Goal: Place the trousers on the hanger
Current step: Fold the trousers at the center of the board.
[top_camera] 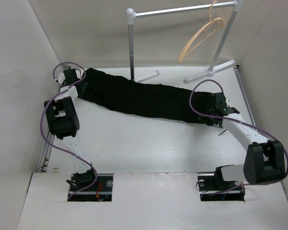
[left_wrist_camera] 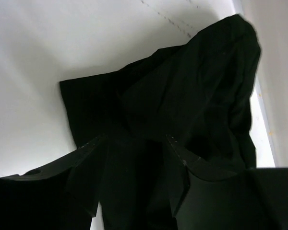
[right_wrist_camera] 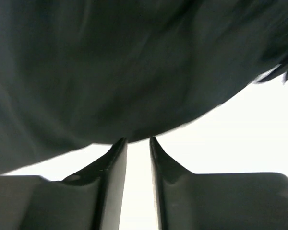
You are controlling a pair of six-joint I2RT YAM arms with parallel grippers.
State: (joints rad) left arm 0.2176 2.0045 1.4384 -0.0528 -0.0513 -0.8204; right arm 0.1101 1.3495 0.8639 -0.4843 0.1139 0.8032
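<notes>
trousers (top_camera: 144, 98) stretched flat across the table (top_camera: 149, 148), from 10 o'clock to 3 o'clock. hanger (top_camera: 200, 36) at 1 o'clock, dangling off the rail (top_camera: 182, 9), well apart from the cloth. left gripper (left_wrist_camera: 134, 139) at the 10 o'clock end, parted around a fold, not visibly pinching it. right gripper (right_wrist_camera: 138, 139) at the 3 o'clock end, barely parted, bare table in the gap, cloth only brushing the tips. likely risks: closing on nothing at the right end and lifting one end only; letting a leg slide loose; knocking the free-hanging hanger into a swing on approach.

The trousers (top_camera: 144, 100) lie across the table (top_camera: 149, 148), the hanger (top_camera: 194, 39) on the rail (top_camera: 182, 10) behind.
</notes>
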